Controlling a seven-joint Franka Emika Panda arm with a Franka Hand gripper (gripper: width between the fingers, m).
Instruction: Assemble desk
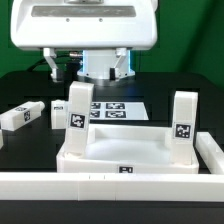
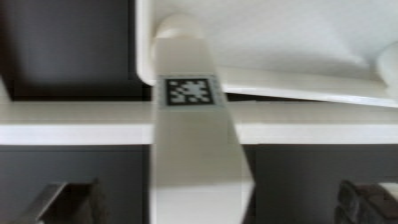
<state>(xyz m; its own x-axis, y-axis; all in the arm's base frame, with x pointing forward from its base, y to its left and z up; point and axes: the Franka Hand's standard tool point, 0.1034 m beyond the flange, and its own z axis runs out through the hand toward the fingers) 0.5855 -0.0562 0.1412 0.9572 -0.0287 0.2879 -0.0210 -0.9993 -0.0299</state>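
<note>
While the end effector [image 2: 210, 203] hangs released, fingers [image 2: 63, 200] wide apart, a tagged upright leg [image 2: 192, 140] stands between them at a corner of the desk top [image 1: 125, 152], which rests on the black surface [image 1: 20, 150] just behind the low white wall [image 1: 100, 186].

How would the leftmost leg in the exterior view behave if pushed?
The leg lies flat on a long face, so it would likely slide, not roll or tip. It looks like rigid plastic: probably stiff and light.
</note>
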